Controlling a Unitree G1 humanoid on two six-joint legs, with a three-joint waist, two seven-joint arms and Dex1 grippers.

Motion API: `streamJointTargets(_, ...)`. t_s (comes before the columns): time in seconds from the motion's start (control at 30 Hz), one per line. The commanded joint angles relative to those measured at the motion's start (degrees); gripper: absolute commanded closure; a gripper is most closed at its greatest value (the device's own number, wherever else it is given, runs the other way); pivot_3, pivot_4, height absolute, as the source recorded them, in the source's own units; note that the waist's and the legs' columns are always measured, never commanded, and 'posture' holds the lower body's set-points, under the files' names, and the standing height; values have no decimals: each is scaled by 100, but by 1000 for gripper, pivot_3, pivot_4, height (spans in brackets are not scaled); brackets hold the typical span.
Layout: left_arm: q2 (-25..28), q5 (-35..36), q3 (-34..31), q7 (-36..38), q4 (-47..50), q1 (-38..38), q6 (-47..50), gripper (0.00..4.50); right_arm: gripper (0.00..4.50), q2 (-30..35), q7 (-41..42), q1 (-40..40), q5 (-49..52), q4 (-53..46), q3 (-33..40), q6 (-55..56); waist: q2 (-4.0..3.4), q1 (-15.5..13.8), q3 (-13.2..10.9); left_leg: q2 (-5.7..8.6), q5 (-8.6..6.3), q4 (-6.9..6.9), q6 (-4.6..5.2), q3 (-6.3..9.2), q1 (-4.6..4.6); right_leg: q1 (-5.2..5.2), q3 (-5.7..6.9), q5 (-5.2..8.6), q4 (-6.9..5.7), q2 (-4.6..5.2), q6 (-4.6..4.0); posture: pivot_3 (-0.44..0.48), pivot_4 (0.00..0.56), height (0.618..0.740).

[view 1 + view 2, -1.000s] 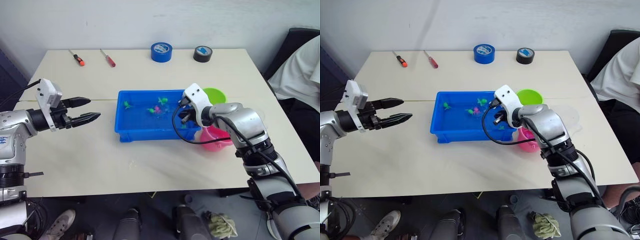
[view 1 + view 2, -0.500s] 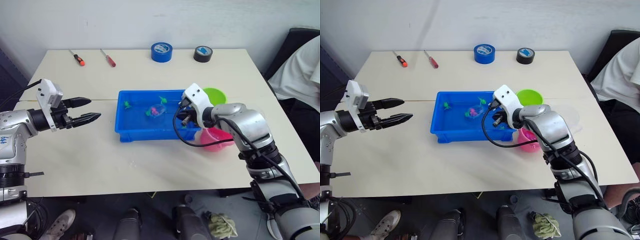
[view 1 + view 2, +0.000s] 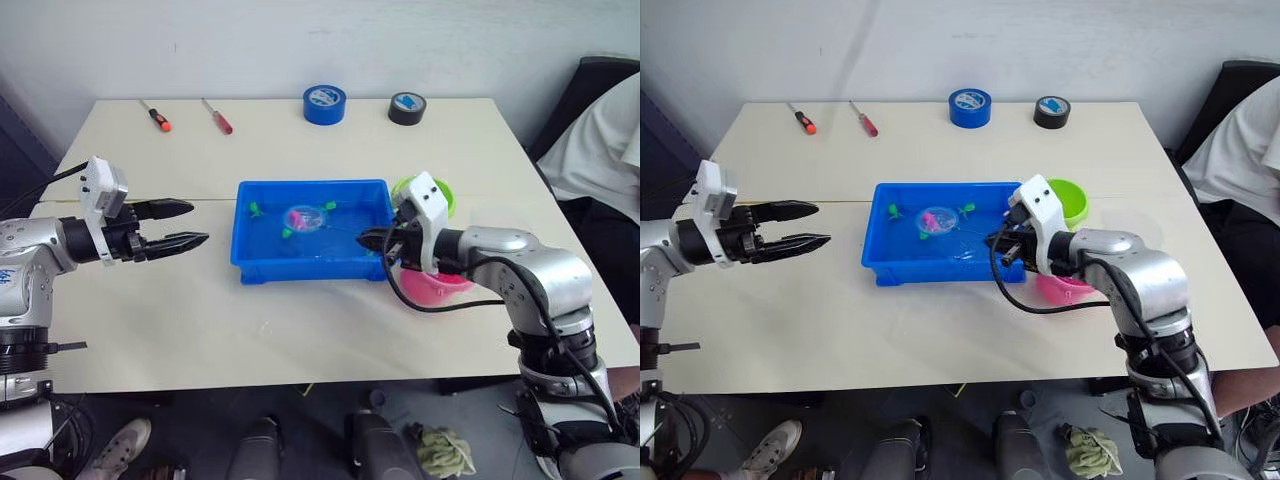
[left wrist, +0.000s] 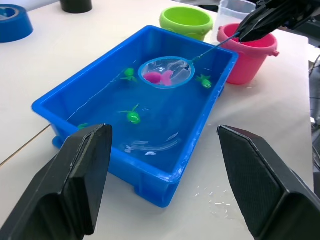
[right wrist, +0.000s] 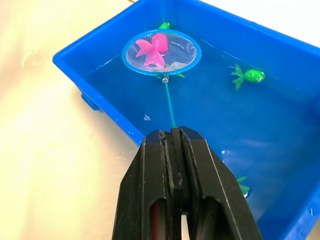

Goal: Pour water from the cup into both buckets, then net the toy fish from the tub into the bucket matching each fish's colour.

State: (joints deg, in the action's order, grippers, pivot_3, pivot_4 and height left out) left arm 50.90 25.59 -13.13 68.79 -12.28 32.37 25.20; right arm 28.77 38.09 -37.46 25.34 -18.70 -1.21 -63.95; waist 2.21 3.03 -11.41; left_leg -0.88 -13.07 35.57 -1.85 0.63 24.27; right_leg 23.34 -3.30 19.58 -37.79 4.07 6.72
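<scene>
My right gripper point(image 3: 368, 238) is shut on the thin handle of the net point(image 5: 181, 54) at the tub's right end. The net's light blue hoop hangs over the water in the blue tub point(image 3: 300, 272) with a pink fish point(image 5: 152, 50) lying in its mesh. Green fish point(image 5: 248, 76) float in the tub around it. The green bucket point(image 3: 441, 189) and the pink bucket point(image 3: 440, 287) stand just right of the tub, behind and under my right wrist. The clear cup point(image 4: 235, 9) stands beside them. My left gripper point(image 3: 198, 223) is open and empty, left of the tub.
A blue tape roll point(image 3: 323, 103) and a black tape roll point(image 3: 405, 107) lie at the table's far edge, with two screwdrivers point(image 3: 154, 115) at the far left. A person in white point(image 3: 600, 130) sits beyond the table's right side.
My right arm has drawn back to the right and turned the gripper toward the tub. The net hoop now carries the pink fish and sits a little further left. The left arm has barely moved.
</scene>
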Motion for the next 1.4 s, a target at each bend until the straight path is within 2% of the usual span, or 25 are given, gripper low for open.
streamJointTargets(0.03,108,22,21,97,3,204,-83,814,4500,69,3,55,210,-339,222,121,0,5,0,0,0,0,0,-1,0,0,-1,0,-1,-3,0,0,150,734)
streamJointTargets(0.33,-9,-41,316,272,-174,488,-213,814,4500,103,-139,237,313,-487,456,365,0,-21,0,-5,0,0,0,0,0,1,-5,0,-1,-31,0,0,150,734)
streamJointTargets(0.47,-204,-102,626,490,-410,918,-317,814,4500,414,-135,372,453,-677,1028,441,0,-92,0,-3,0,2,0,-1,0,0,-5,0,0,-30,0,0,150,734)
streamJointTargets(0.53,-405,-182,845,633,-670,1293,-449,814,4500,778,-57,554,565,-856,1484,427,0,-162,0,2,0,4,0,-2,0,-3,-4,0,2,-33,0,0,150,734)
streamJointTargets(0.63,-610,-249,1015,787,-976,1632,-573,814,4500,1266,-3,929,744,-1110,2026,288,0,-192,0,7,0,6,0,-19,2,-12,4,0,12,-34,0,0,150,734)
streamJointTargets(0.77,-979,-402,1258,979,-1512,2079,-828,814,4500,1991,233,2122,921,-1714,3277,-44,0,-228,0,8,-1,6,2,-36,2,-24,5,0,21,-42,1,0,150,734)
streamJointTargets(1.0,-1302,-634,1387,1209,-2270,2480,-1217,814,4500,2287,351,3598,815,-2287,4193,163,-1,-134,0,2,-1,25,2,-38,-19,-50,4,-1,14,-67,3,0,150,734)
streamJointTargets(1.23,-1532,-855,1405,1350,-2904,2768,-1557,814,4500,2625,378,4763,-123,-2475,4105,1305,-1,-149,0,7,-1,41,2,-37,-17,-59,2,-6,18,-65,12,0,150,734)
streamJointTargets(1.4,-1596,-933,1376,1385,-3095,2798,-1704,814,4500,2866,245,5511,-1589,-2305,3560,2997,-1,-150,0,12,-1,46,2,-36,-16,-64,2,-9,21,-63,18,0,150,734)
